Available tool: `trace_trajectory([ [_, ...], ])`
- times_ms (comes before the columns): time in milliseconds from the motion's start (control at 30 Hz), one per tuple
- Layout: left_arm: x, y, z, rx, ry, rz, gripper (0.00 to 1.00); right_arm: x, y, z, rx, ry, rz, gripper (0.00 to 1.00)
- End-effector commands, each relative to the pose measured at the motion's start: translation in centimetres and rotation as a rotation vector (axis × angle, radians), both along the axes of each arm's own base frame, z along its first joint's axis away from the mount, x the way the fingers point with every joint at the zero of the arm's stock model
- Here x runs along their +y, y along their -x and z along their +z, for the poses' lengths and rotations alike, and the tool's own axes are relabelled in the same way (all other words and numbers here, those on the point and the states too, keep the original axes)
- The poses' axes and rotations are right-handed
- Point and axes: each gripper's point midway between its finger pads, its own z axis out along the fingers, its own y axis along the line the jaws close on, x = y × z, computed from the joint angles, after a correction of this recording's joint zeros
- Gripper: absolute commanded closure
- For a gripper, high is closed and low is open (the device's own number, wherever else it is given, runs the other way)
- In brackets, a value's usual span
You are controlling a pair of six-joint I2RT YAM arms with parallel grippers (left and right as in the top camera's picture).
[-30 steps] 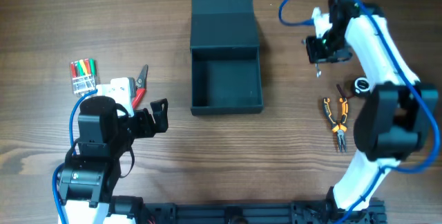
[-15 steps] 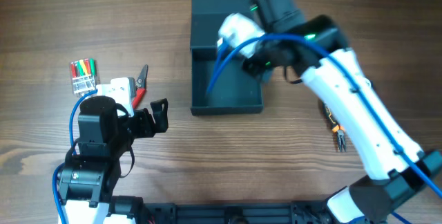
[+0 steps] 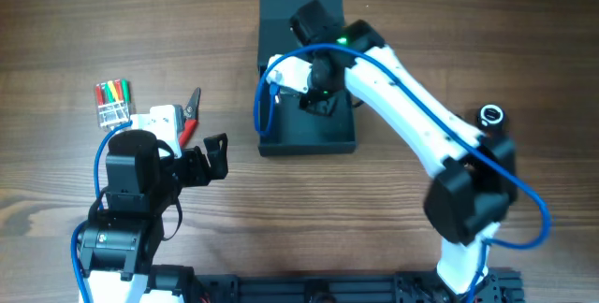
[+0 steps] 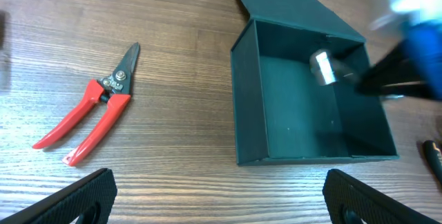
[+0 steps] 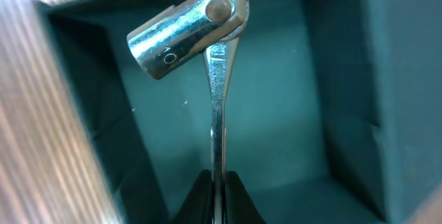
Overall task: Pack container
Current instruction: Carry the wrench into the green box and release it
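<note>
The placing step was in hand: the right gripper (image 5: 217, 195), clamped on the thin handle of a chrome socket wrench (image 5: 207, 37), held the tool above the open container (image 3: 307, 146), about level, head pointing to the left. The next move called for a slight lowering and a release so the wrench lay flat between the walls. Nothing showed inside the container, which stood on the surface (image 3: 75, 22); the left gripper (image 3: 214, 158) waited spread and empty to the container's left.

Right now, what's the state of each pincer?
Left pincer: open, empty.
Right pincer: shut on a metal socket wrench, over the open container.
</note>
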Motion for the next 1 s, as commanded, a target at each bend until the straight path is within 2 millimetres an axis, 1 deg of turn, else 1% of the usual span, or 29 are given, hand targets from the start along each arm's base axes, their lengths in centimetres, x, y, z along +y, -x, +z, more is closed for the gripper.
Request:
trace_trajectory([
  [0,0.2,-0.3,1.1,-0.028,0.002,0.013,0.0,0.2,0.1,-3.2,0.057,0.024,0.028,0.96],
  [167,0.2,-0.3,1.1,-0.028,0.002,0.013,0.0,0.2,-0.3,-6.0,0.096,0.044,0.023,0.96],
  [300,0.2,-0.3,1.1,-0.028,0.003,0.013,0.0,0.2,-0.6,-7.1,0.103,0.049,0.017,0.95],
  [333,0.2,-0.3,1.1,-0.028,0.003,0.013,0.0,0.2,-0.7,-7.2,0.101,0.047,0.016,0.85],
  [367,0.2,-0.3,1.1,-0.028,0.003,0.013,0.0,0.2,-0.8,-7.2,0.1,0.045,0.012,0.56],
  [400,0.2,-0.3,1.1,-0.028,0.003,0.013,0.0,0.1,-0.9,-7.2,0.101,0.043,0.01,0.49],
  [700,0.2,-0.3,1.1,-0.028,0.003,0.013,0.0,-0.5,-1.4,-7.1,0.098,0.048,-0.035,0.41],
  [767,0.2,-0.3,1.1,-0.028,0.003,0.013,0.0,-0.7,-1.9,-6.5,0.076,0.057,-0.07,0.41],
  [833,0.2,-0.3,1.1,-0.028,0.003,0.013,0.0,-0.7,-2.5,-5.2,0.046,0.05,-0.106,0.39],
  [900,0.2,-0.3,1.1,-0.028,0.003,0.013,0.0,-0.4,-3.2,-2.6,0.001,0.022,-0.137,0.36],
  [933,0.2,-0.3,1.1,-0.028,0.002,0.013,0.0,-0.3,-3.7,-0.6,-0.035,-0.001,-0.167,0.33],
  [967,0.2,-0.3,1.1,-0.029,0.003,0.013,0.0,-0.3,-4.1,1.3,-0.068,-0.018,-0.202,0.26],
])
